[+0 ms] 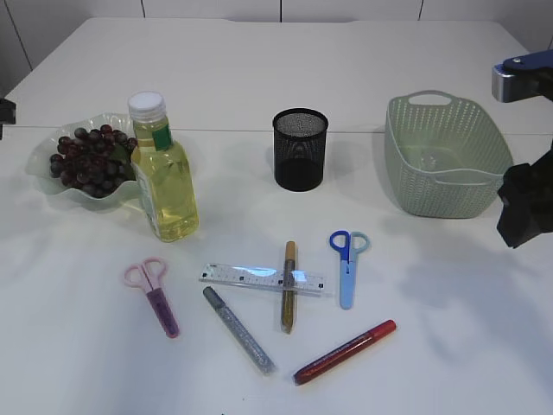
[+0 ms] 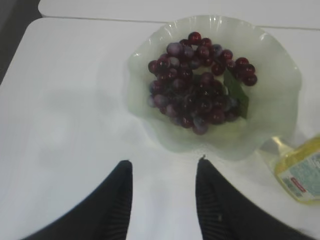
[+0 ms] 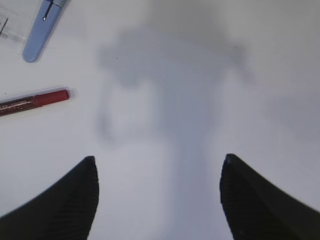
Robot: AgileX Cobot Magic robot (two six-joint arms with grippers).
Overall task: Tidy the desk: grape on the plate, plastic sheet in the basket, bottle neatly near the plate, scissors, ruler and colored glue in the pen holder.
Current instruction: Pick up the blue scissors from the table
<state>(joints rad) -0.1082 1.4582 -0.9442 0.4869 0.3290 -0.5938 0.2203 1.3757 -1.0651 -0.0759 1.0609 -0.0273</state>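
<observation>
left end effector [image 2: 164,162] beside plate [image 2: 280,115] rim

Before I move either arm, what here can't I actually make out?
- Left gripper: outside the exterior view's left edge.
- Right gripper: exterior view crops it at the right edge.
- Basket floor: near wall hides most of it.
- Ruler markings: too small.
- Bottle label: blurred, cut off in left wrist view.
</observation>
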